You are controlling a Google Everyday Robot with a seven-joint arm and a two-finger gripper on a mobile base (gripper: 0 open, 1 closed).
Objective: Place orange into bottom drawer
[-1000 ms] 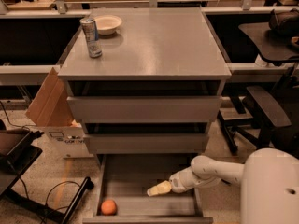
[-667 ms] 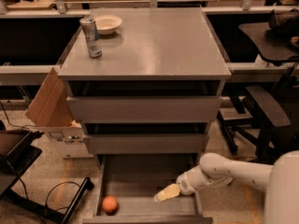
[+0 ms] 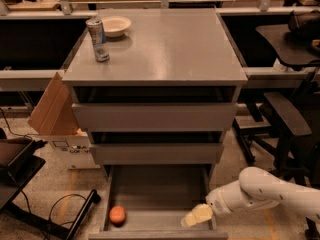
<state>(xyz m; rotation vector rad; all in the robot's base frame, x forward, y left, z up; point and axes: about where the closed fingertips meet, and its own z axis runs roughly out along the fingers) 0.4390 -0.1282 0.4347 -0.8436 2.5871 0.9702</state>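
Bottom drawer (image 3: 155, 191): lowest of three, pulled out toward the bottom edge of the frame, grey floor exposed. Orange (image 3: 117, 214): lies on the drawer floor in the front left corner, just beside the left wall; round, so no long axis or heading can be made out. Gripper (image 3: 197, 215): pale, low inside the drawer at the front right corner, tip directed left and slightly down, well apart from the orange; whether it is released or clenched cannot be told, and nothing is seen in its hold. Arm (image 3: 260, 191): white, enters from the lower right of the frame, thick rounded segment outside the drawer's right wall, narrowing leftward over that wall to the wrist, near level with a slight downward slope. Middle drawer (image 3: 157, 153) and top drawer (image 3: 155, 116): plain grey fronts, a dark gap above each. Cabinet (image 3: 160, 49): flat grey top, centre of the frame. Can (image 3: 98, 39): upright, upper left of the top. Bowl (image 3: 115, 25): white, just behind the can, near the back left corner. Box (image 3: 50, 106): cardboard, flap raised, left of the cabinet. Cable (image 3: 60, 204): on the floor, lower left. Chair (image 3: 287, 116): dark, right side.
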